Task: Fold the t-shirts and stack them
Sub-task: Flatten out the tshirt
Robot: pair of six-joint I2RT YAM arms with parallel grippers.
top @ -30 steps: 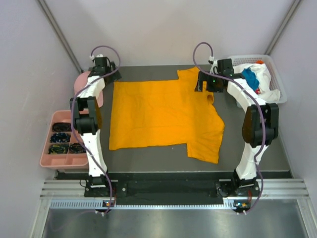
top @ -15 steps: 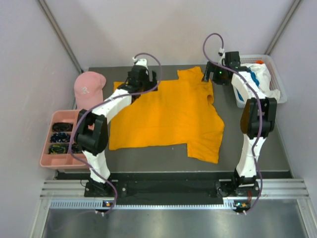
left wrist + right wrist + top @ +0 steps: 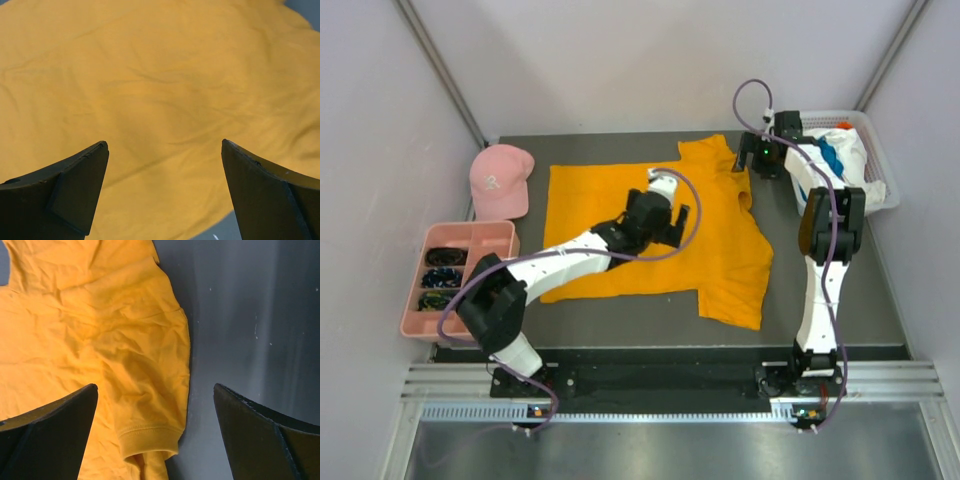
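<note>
Left gripper (image 3: 165,145): released, fingers spread wide, nothing between them. It hangs over the body of the orange t-shirt (image 3: 590,195), right of the shirt's middle, with its arm reaching slantwise across the cloth. It does not touch the cloth.

Right gripper (image 3: 155,387): released, fingers spread wide, empty. It sits at the shirt's far right sleeve. In the wrist view one finger stands over cloth, the other over bare table (image 3: 240,315), and the shirt's hemmed neckline lies in the gap.

Orange t-shirt: spread flat at the middle of the dark grey table, lightly creased. One sleeve points to the far right, the other to the near right.

White basket (image 3: 892,190): far right corner, well apart from the orange shirt. It holds a crumpled white shirt (image 3: 860,150) with a teal-blue shirt (image 3: 825,160) lying on top of it.

Pink cap (image 3: 500,180): far left, near the orange shirt's far left corner, not touching it.

Pink tray (image 3: 430,325): left edge, nearer than the cap. It is divided into compartments, several holding small dark things.
</note>
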